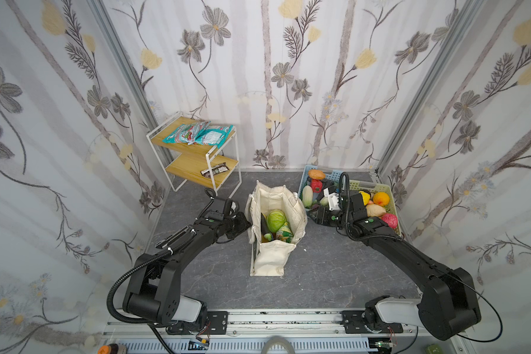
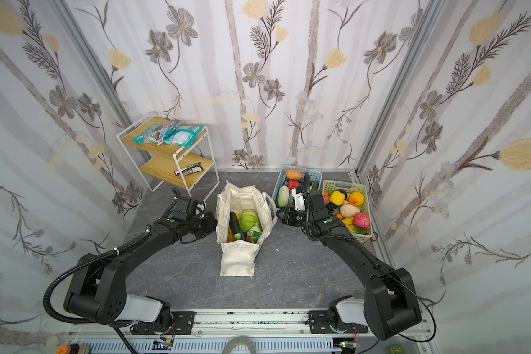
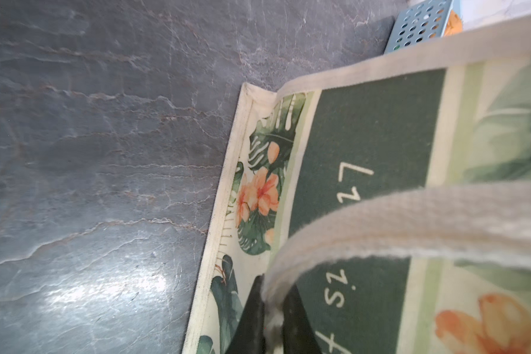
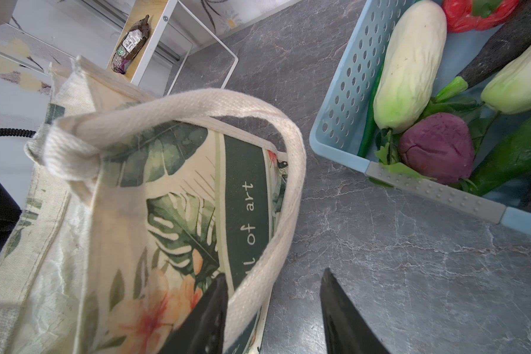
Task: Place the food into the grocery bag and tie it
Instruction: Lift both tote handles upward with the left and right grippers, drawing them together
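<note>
The grocery bag (image 1: 270, 257) stands upright and open-mouthed on the grey table, flanked by both arms as the tying step appears to begin. Just beyond the bag's right side, the blue basket (image 1: 334, 176) holds more toy vegetables. At the bag's left wall the left gripper (image 3: 273, 302) is clamped tight on the left strap handle (image 3: 411, 214), near where the strap meets the printed panel. At the bag's right wall the right gripper (image 4: 273, 274) stands partly open and holds nothing. Its jaws straddle the right strap handle (image 4: 196, 102), one finger inside the loop against the bag and the other clear over the table. Inside the bag lie a green cabbage (image 1: 276, 219) and a green snack packet (image 1: 284, 233). Done well, the right jaws would close squarely on the strap's full width before either arm lifts. Both handles should then rise together and meet above the bag's mouth, slowly enough that the soft walls neither fold over nor tip the contents. Some slack should be kept for crossing one strap over the other.
</note>
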### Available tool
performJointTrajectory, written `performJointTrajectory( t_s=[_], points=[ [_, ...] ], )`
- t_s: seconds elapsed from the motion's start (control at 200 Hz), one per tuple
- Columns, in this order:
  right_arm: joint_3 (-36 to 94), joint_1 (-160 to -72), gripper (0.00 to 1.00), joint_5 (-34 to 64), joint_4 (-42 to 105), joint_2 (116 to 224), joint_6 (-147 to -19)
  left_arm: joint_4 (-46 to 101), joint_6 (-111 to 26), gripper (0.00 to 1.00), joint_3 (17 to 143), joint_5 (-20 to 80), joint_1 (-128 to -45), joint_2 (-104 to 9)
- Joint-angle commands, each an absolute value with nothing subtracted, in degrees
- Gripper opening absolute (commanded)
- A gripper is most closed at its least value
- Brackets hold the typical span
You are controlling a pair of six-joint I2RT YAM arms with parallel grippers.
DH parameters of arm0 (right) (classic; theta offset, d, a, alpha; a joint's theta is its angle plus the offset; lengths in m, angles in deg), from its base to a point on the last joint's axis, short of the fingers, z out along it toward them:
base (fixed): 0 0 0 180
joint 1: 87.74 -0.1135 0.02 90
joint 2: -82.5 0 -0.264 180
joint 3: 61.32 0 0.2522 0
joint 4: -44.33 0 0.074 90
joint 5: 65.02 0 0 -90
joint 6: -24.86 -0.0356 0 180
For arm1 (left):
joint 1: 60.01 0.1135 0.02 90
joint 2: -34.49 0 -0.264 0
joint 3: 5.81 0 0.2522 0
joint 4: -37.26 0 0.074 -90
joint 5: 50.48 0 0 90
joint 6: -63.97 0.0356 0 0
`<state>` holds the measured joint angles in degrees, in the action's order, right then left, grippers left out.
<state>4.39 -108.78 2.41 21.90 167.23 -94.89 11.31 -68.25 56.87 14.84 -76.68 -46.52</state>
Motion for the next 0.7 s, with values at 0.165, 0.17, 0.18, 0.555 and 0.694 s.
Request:
performJointTrajectory(
  t_s=[0.165,0.17,0.18,0.555,0.694],
  points=[
    [5.66,-108.83,0.50,2.66,26.72,171.64,-96.82,8.22,-66.79,0.10,57.78,15.46,-74.27,-42.81],
    [5.68,-108.83,0.50,2.61,26.80,171.72,-96.84,8.22,-66.76,0.10,57.78,15.50,-74.26,-42.79],
    [5.63,-108.83,0.50,2.54,26.90,171.89,-96.79,8.14,-66.69,0.10,57.78,15.52,-74.17,-42.66],
    [5.34,-109.87,0.50,-1.74,31.45,177.07,-99.23,7.24,-65.76,0.10,57.87,15.11,-72.50,-41.62],
    [5.45,-110.54,0.48,-1.87,31.69,178.82,-99.44,7.44,-65.84,0.10,57.78,15.05,-72.39,-41.53]
  ],
)
